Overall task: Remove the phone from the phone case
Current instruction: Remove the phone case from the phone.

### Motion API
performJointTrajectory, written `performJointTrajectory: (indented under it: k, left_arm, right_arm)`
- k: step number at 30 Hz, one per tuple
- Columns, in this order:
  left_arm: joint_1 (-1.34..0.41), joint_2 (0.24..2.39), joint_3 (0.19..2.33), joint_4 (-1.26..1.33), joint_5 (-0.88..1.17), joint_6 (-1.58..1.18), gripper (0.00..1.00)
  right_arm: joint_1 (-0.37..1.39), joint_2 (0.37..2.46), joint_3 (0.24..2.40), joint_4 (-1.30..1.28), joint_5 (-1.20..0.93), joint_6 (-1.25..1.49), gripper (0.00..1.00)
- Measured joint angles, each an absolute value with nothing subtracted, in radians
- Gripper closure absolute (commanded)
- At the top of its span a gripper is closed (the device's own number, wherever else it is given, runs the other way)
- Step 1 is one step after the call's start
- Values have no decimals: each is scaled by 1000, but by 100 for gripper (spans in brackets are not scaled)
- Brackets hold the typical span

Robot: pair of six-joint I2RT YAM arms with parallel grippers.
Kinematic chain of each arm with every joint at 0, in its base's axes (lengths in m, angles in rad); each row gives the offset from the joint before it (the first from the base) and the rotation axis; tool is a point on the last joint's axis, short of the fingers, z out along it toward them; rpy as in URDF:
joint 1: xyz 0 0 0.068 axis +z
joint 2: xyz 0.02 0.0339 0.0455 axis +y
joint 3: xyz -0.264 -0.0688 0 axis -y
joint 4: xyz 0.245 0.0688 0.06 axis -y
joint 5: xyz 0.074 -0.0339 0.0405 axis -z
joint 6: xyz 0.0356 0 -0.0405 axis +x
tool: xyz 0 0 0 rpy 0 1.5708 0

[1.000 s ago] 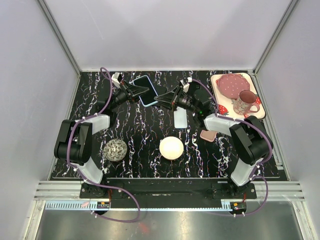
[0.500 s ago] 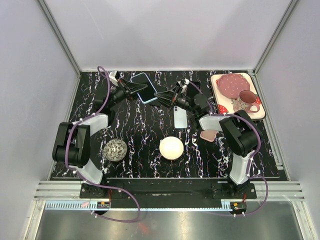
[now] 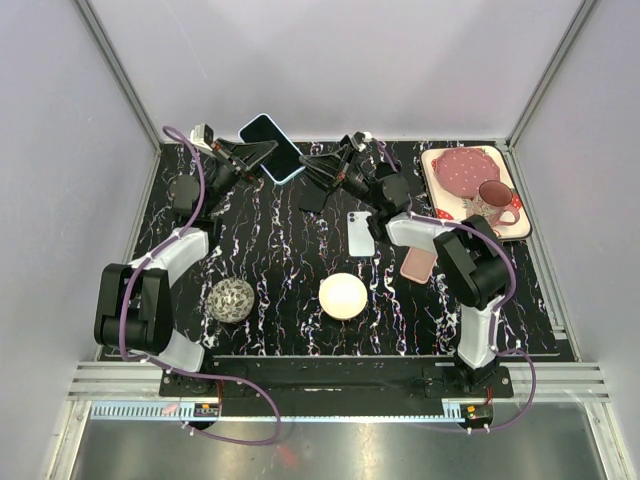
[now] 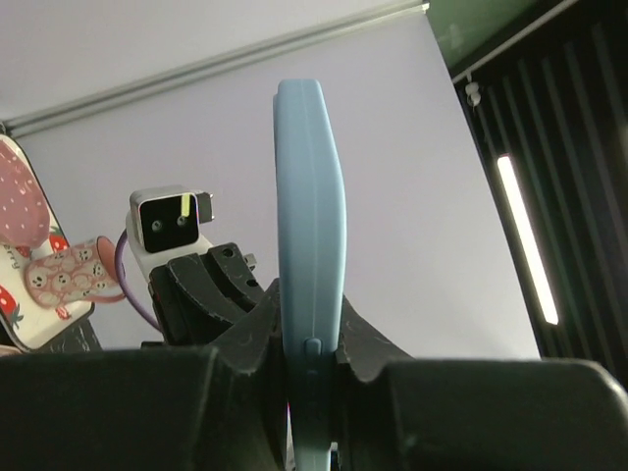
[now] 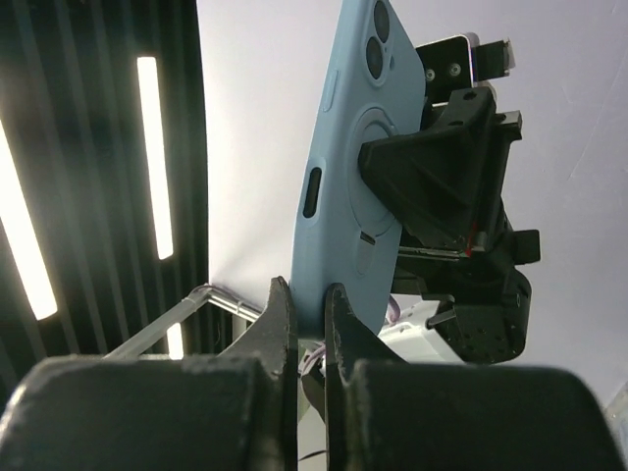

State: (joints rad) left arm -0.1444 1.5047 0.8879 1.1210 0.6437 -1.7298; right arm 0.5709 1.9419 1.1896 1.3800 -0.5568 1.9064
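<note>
A phone with a dark screen (image 3: 268, 143) sits in a light-blue phone case (image 3: 291, 172) and is held in the air over the table's back left. My left gripper (image 3: 252, 153) is shut on one side of the case. In the left wrist view the case (image 4: 309, 196) stands edge-on between the fingers of that gripper (image 4: 309, 306). My right gripper (image 3: 305, 164) is shut on the opposite edge. In the right wrist view the case back (image 5: 353, 177) with two camera lenses rises from between the fingers of that gripper (image 5: 310, 294).
A second light-blue phone (image 3: 361, 233) lies back-up mid-table, with a pink flat object (image 3: 418, 263) to its right. A cream ball (image 3: 343, 296) and a speckled ball (image 3: 231, 300) sit in front. A strawberry tray (image 3: 445, 218) with a pink plate (image 3: 462, 170) and a mug (image 3: 490, 205) is at the back right.
Both grippers have risen and moved toward the back left with the cased phone. The phone lying on the table has stayed in place.
</note>
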Motion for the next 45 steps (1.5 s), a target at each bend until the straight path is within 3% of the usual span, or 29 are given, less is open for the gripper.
performJointTrajectory:
  k: [26,45]
  left_arm:
    - [-192,1504,880,1150,321,-1829,100]
    - [-233,1492,934,1154,264,-1832,100]
  right_arm:
    - [597,2062,1407,1383,-377,1963,100]
    - [603,2077,1462,1442,-320,1987,100]
